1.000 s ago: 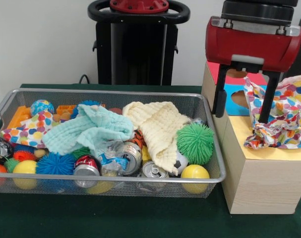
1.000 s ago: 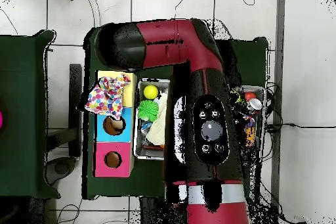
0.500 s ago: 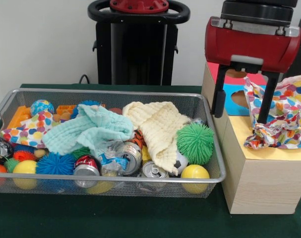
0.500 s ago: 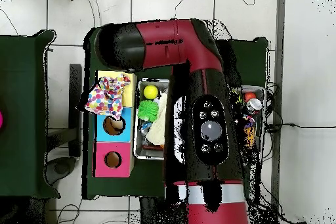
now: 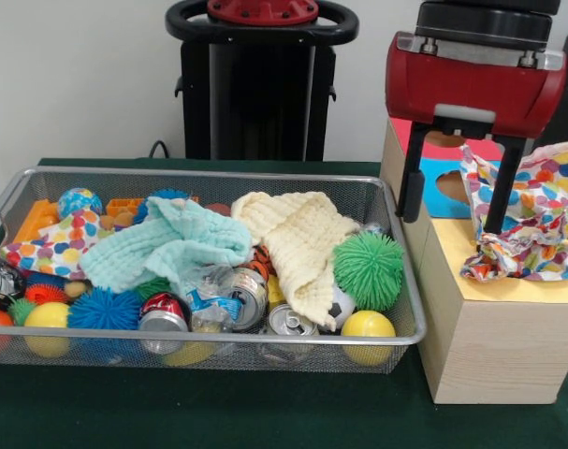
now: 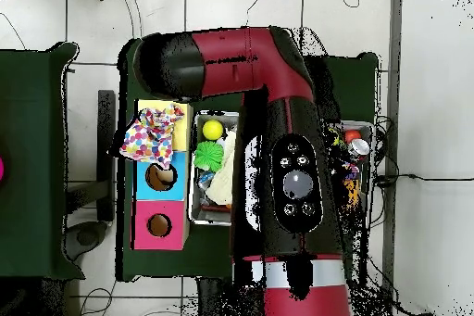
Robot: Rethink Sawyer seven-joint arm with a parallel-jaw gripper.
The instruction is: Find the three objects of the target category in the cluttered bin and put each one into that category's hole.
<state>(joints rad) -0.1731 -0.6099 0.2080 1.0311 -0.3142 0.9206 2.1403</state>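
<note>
Presently catalogued, item by item:

End effector: the end effector (image 5: 455,200) is hanging over the box (image 5: 494,346), its two dark fingers (image 5: 413,173) standing apart with nothing between them.

Dotted cloth: a dotted cloth (image 5: 527,220) is lying crumpled on the yellow end of the box top, just beside the end effector's right-hand finger in the front view; whether finger and cloth are touching cannot be told. In the overhead view the same cloth (image 6: 151,134) is spilling over the box's outer edge.

Yellow hole: no opening is showing under the cloth, so the cloth is judged to be sitting on top of its hole rather than down in it.

Blue hole: the blue hole (image 6: 160,177) is showing open next along the box, with the pink hole (image 6: 159,225) beyond it.

Key relation: the cloth's bulk is lying to one side of the end effector and slightly lower, not under the gap; its long axis is running across the box toward the outer edge. A push or regrasp would probably call for a sideways shift first.

Bin: the wire bin (image 5: 386,334) is sitting on the green counter (image 5: 265,412) beside the box.

Remaining cloths: a teal cloth (image 5: 167,245), a cream cloth (image 5: 298,243) and a second dotted cloth (image 5: 54,248) are lying among balls and cans.

Risk: the cloth may be slipping off the edge.
</note>
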